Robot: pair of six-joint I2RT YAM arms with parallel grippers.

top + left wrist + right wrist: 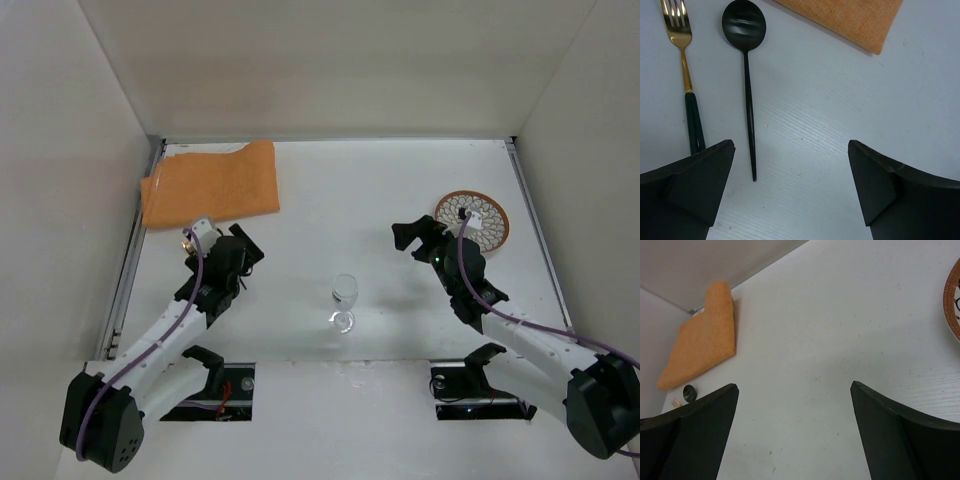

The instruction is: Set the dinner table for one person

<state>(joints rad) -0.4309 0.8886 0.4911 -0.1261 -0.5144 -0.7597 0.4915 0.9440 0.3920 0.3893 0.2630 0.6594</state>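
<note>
I count one dinner table [350, 200] beneath me. On it lie one orange placemat [212, 185], one round plate [503, 222] with a brown patterned rim, and one clear wine glass [344, 300]. Through my left wrist camera I count one fork [685, 75], gold at the tines and dark green at the handle, and one black spoon [746, 75]: two pieces of cutlery in all. Of myself I count two arms, each ending in one gripper, the left gripper [791, 145] and the right gripper [795, 386]. Each has two dark fingers, so four fingers together.
</note>
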